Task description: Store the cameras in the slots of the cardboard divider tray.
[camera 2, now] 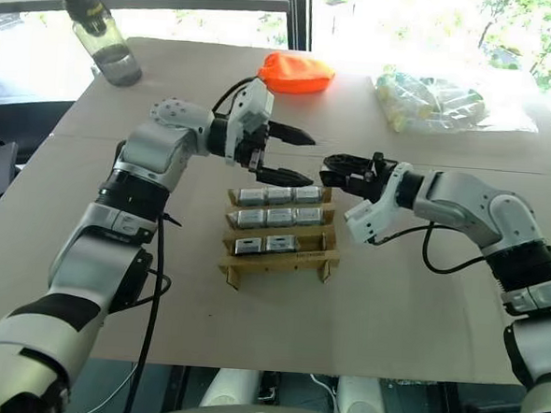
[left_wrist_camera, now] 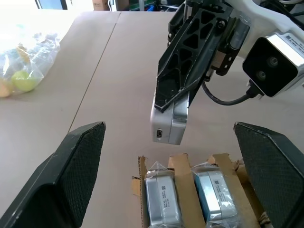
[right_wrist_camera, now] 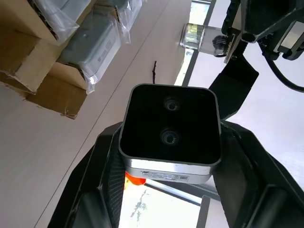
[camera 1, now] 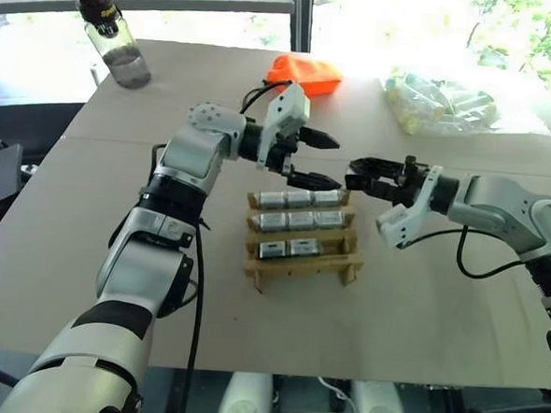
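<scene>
Above the cardboard divider tray [camera 1: 304,229], our right tool [camera 1: 354,178] grips a camera [right_wrist_camera: 170,134]; our left tool [camera 1: 318,160] gapes beside it. A handover seemingly comes next.

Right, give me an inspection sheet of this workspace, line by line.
Surface: tan table, a seam running across it.
Job's things: cardboard divider tray holds eight bagged cameras; front row's right slot free. One more camera is in the right gripper.
Clutter: orange pouch, clear bag of round, fruit-like things, water bottle.
Grippers: left gripper open above the tray's back row; right shut on the camera, facing it.
Cables: black cables along both forearms.
Surroundings: bright windows behind.
</scene>
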{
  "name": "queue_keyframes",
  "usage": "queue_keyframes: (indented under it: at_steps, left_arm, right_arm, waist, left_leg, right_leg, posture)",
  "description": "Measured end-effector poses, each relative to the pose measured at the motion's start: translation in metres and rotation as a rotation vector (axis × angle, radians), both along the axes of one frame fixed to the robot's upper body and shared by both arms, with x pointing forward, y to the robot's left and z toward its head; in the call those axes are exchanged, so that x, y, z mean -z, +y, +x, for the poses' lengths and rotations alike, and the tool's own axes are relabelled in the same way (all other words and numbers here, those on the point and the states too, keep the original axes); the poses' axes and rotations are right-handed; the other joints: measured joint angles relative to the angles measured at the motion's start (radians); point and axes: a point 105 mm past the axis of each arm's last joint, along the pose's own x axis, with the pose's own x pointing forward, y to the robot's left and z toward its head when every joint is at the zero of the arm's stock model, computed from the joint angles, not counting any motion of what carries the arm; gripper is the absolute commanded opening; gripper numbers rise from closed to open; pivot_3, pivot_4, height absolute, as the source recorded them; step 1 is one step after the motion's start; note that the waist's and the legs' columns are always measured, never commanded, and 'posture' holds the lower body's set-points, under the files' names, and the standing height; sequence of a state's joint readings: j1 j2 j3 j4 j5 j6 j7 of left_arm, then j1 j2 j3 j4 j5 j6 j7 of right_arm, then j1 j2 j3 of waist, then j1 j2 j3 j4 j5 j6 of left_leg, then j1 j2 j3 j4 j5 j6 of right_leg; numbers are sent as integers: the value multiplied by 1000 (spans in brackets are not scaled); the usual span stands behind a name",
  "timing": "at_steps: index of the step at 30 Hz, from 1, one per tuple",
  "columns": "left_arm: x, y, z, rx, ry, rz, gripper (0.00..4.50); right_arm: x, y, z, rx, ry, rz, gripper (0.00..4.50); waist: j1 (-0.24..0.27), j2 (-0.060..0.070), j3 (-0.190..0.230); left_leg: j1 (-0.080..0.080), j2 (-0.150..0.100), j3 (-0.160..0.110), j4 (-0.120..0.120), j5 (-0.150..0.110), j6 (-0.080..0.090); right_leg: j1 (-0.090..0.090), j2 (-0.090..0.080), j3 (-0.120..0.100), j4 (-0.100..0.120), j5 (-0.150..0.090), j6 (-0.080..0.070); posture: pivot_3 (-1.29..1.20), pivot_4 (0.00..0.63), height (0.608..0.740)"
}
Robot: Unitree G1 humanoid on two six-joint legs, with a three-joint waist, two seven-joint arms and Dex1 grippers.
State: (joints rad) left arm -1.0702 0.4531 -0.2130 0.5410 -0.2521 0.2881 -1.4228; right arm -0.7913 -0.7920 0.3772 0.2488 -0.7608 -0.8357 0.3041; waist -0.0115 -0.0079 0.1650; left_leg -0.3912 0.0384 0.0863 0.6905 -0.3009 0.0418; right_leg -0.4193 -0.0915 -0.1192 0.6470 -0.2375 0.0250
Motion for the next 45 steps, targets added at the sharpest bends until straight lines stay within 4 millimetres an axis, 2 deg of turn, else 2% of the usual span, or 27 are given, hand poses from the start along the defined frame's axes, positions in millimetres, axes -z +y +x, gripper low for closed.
queue_keyframes:
  at_steps: [4, 10, 13, 15, 18, 19, 25, 27, 29, 34, 35, 36, 37, 39, 40, 41, 44, 45]
  left_arm:
    - [2, 1, 1, -12, 16, 13, 4500]
    - [5, -7, 1, -9, 26, 8, 4500]
    - [8, -10, 3, -19, 39, 1, 3768]
    - [9, -11, 3, -20, 43, -1, 2969]
    - [7, -12, 4, -19, 36, -3, 1534]
    - [7, -11, 4, -22, 28, 2, 797]
    - [7, -12, 4, -22, 23, 4, 753]
    - [7, -12, 4, -21, 23, 3, 753]
    - [7, -16, 3, -11, 27, -4, 753]
    - [8, -23, -3, -7, 37, -9, 753]
    - [10, -25, -6, -16, 34, -12, 753]
    - [12, -26, -15, -21, 8, -12, 753]
    - [13, -25, -16, -22, 8, -10, 753]
    - [19, -25, -27, -42, 9, -9, 753]
    - [20, -25, -29, -41, 10, -11, 753]
    - [24, -27, -37, -33, 24, -13, 753]
    - [39, -36, -61, -33, 47, 1, 753]
    - [39, -37, -62, -36, 48, 2, 753]
  right_arm:
    - [-6, 3, 3, -5, -18, 5, 2027]
    - [-3, 8, 4, -19, -4, 12, 2027]
    - [-6, 11, 4, -27, -10, 16, 2027]
    - [-8, 13, 4, -34, -14, 20, 2027]
    - [-7, 16, 3, -45, -13, 24, 2027]
    - [-7, 16, 3, -47, -10, 26, 2027]
    - [-7, 16, 3, -44, -5, 24, 2027]
    - [-7, 15, 3, -42, 2, 25, 3021]
    - [-6, 15, 2, -35, 28, 36, 3747]
    - [1, -3, -1, 33, 145, 116, 3747]
    - [0, -12, -1, 63, 158, 130, 3747]
    - [9, -37, 0, 156, 210, 151, 3747]
    - [11, -41, 0, 173, 219, 150, 3747]
    - [23, -62, -3, 256, 305, 205, 3747]
    - [24, -64, -4, 263, 314, 212, 3747]
    - [31, -73, -5, 303, 365, 241, 3747]
    - [49, -94, -20, 409, 655, 475, 3747]
    - [51, -96, -21, 417, 685, 492, 3747]
  waist:
    - [0, 0, 0]
    - [1, 0, 0]
    - [0, 0, 0]
    - [0, 0, 0]
    - [0, 0, 0]
    - [0, 0, 0]
    - [0, 0, 0]
    - [0, 0, 0]
    - [1, 0, 0]
    - [2, 0, 0]
    - [3, 0, 0]
    - [5, 0, 0]
    - [4, 0, 0]
    - [4, 0, 0]
    - [4, 0, 0]
    - [4, 0, 0]
    - [9, 0, 0]
    - [9, 0, 0]
  left_leg:
    - [0, 0, 0, 0, 0, 0]
    - [-1, 0, 0, 0, 0, 0]
    - [0, 0, -1, 0, 0, 0]
    - [0, 0, -1, 0, 0, 0]
    - [0, 0, -1, 0, 0, 0]
    - [0, 0, -1, 0, 0, 0]
    - [-1, 0, -1, 0, 0, 0]
    - [0, 0, -1, 0, 0, 0]
    - [-1, 0, -1, 1, 0, 0]
    - [-1, 0, -3, 1, 0, 0]
    - [-2, 0, -4, 1, 0, 0]
    - [-2, 1, -5, 1, 0, 0]
    - [-2, 1, -5, 1, 0, 0]
    - [-1, 1, -6, 1, 0, 0]
    - [-1, 1, -6, 0, 0, 0]
    - [0, 1, -9, 1, 0, 0]
    - [3, 1, -12, 7, 0, 0]
    - [4, 1, -12, 9, 0, 0]
  right_leg:
    - [0, 0, 0, 0, 0, 0]
    - [0, 0, 0, 0, 0, 0]
    - [0, 0, -1, 0, 0, 0]
    - [0, 0, -1, 0, 0, 0]
    - [0, 0, -1, 0, 0, 0]
    - [0, 0, -1, 0, 0, 0]
    - [0, 0, -1, 0, 0, 0]
    - [0, 0, -1, 0, 0, 0]
    - [0, 0, -1, 0, 0, 0]
    - [1, -2, -2, 0, 0, 0]
    - [1, -2, -3, 0, 0, 0]
    - [3, -3, -4, 0, 0, 0]
    - [3, -3, -4, 0, 0, 0]
    - [3, -3, -4, -1, 0, 0]
    - [4, -3, -4, -1, 0, 0]
    - [4, -3, -4, 0, 0, 0]
    - [8, -3, -4, 4, 0, 0]
    - [8, -3, -3, 6, 0, 0]
  posture:
    - [0, 150, 726]
    - [0, 150, 726]
    - [0, 150, 726]
    - [0, 150, 726]
    - [0, 150, 726]
    - [0, 150, 726]
    - [0, 150, 726]
    - [0, 150, 726]
    - [0, 150, 726]
    - [0, 150, 726]
    - [0, 150, 726]
    - [0, 150, 726]
    - [0, 150, 726]
    - [0, 150, 726]
    - [0, 150, 726]
    - [0, 150, 726]
    - [0, 150, 726]
    - [0, 150, 726]
